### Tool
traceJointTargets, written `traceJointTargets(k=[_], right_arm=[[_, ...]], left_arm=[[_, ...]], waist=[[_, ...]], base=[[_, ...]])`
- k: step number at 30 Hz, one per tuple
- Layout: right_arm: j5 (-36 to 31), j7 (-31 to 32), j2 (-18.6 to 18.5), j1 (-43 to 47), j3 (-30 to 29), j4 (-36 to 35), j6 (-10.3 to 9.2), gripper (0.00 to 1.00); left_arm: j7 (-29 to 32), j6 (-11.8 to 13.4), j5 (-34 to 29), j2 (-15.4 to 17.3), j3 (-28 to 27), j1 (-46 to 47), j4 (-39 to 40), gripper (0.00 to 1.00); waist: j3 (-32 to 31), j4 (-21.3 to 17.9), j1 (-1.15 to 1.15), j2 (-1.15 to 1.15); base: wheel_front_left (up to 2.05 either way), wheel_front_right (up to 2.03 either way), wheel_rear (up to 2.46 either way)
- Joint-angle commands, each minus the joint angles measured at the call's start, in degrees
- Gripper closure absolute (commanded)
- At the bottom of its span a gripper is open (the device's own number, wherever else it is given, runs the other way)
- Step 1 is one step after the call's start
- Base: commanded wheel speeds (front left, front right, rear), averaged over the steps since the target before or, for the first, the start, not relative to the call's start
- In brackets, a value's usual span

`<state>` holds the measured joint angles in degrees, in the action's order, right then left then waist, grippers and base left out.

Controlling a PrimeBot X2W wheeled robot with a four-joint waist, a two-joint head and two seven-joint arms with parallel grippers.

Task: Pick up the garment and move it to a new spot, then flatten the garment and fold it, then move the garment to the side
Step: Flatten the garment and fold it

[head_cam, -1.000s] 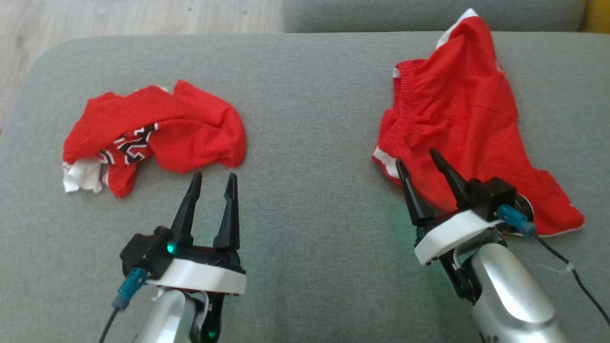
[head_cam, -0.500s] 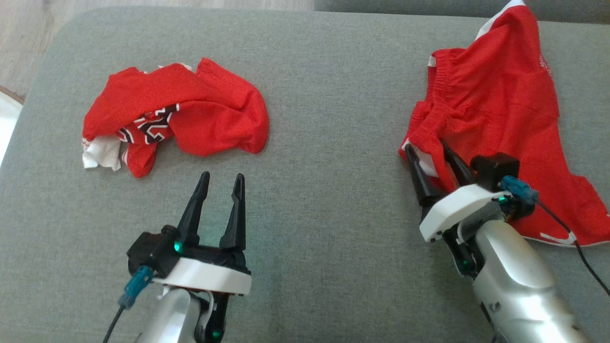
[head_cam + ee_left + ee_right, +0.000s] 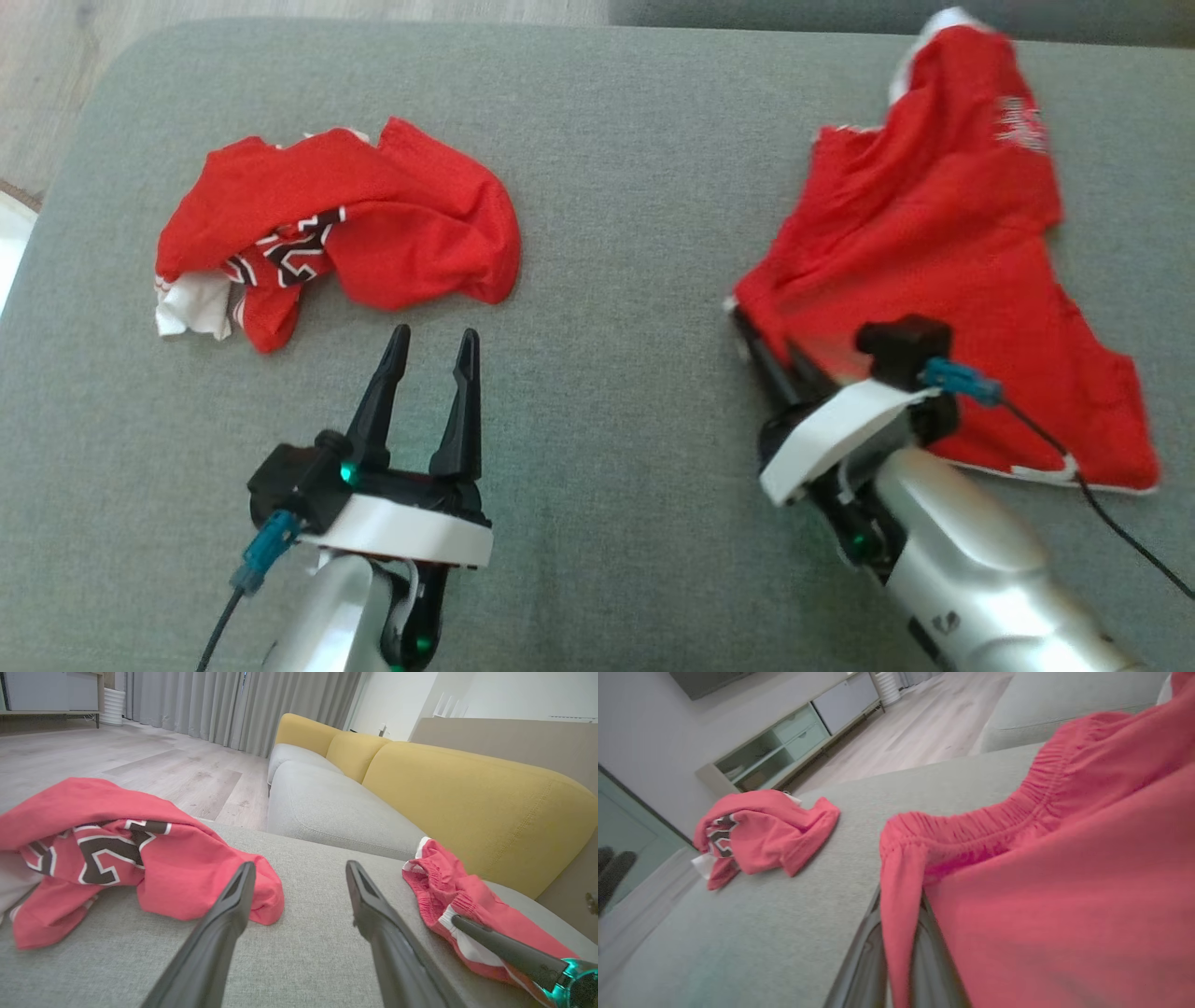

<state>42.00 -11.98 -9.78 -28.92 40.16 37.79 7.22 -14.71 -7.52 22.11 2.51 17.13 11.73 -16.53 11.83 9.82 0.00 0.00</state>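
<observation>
The garment, a pair of red shorts [image 3: 934,252] with white trim, lies spread on the right of the grey cushion [image 3: 607,187]. My right gripper [image 3: 758,329] is shut on the near left corner of its elastic waistband. In the right wrist view the cloth [image 3: 1017,868] drapes over and between the right gripper [image 3: 900,900], hiding the tips. The shorts' edge [image 3: 448,891] rises off the cushion, with a right finger [image 3: 504,952] under it. My left gripper [image 3: 434,341] hovers open and empty at the lower left, its jaws [image 3: 299,868] apart over bare cushion.
A second red garment, a crumpled jersey [image 3: 345,233] with black-and-white lettering [image 3: 93,854], lies on the cushion's left, just beyond the left fingertips. A yellow sofa back [image 3: 467,793] stands behind. Wooden floor [image 3: 140,765] lies past the cushion's far and left edges. A black cable [image 3: 1120,532] trails from the right wrist.
The right gripper moved leftward, then closed on the shorts' waistband corner. The head camera shifted early on. The left gripper stayed open and still.
</observation>
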Motion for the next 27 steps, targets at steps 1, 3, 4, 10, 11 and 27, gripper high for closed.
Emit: traceJointTargets(k=[1, 3, 4, 10, 11, 27], right_arm=[[1.89, 0.02, -0.09, -1.33, 2.41, -2.9, 0.26, 1.0], [5.39, 0.66, -1.33, -1.34, 6.12, -5.42, 0.26, 1.0], [7.19, 1.05, -1.86, -1.35, 7.9, -6.67, 0.26, 1.0], [13.98, 2.85, -4.58, -2.09, 15.59, -10.38, 0.26, 1.0], [15.6, 3.23, -5.45, -2.67, 17.46, -9.94, 0.26, 1.0], [9.99, -2.72, -11.75, -4.71, 12.87, -3.87, 0.26, 0.0]], left_arm=[[-0.29, 0.11, -0.07, 0.37, -1.57, 1.72, 1.37, 0.0], [-0.29, 0.11, -0.1, 0.37, -1.58, 1.65, 1.31, 0.0], [-0.29, 0.11, -0.11, 0.37, -1.6, 1.62, 1.28, 0.0], [-0.29, 0.1, -0.17, 0.37, -1.79, 1.32, 1.22, 0.0], [-0.29, 0.1, -0.18, 0.37, -1.88, 1.17, 1.21, 0.0], [-0.29, 0.24, -1.44, 0.37, -4.88, -0.41, 1.37, 0.0]], waist=[[-0.22, -0.15, 0.0, 0.0], [-0.5, -0.3, 0.0, 0.0], [-0.67, -0.37, 0.0, 0.0], [-1.39, -0.54, 0.0, 0.0], [-1.64, -0.6, 0.0, 0.0], [-4.35, -4.62, 0.0, 0.0]], base=[[0.0, 0.0, 0.0], [0.0, 0.0, 0.0], [0.0, 0.0, 0.0], [0.0, 0.0, 0.0], [0.0, 0.0, 0.0], [0.0, 0.0, 0.0]])
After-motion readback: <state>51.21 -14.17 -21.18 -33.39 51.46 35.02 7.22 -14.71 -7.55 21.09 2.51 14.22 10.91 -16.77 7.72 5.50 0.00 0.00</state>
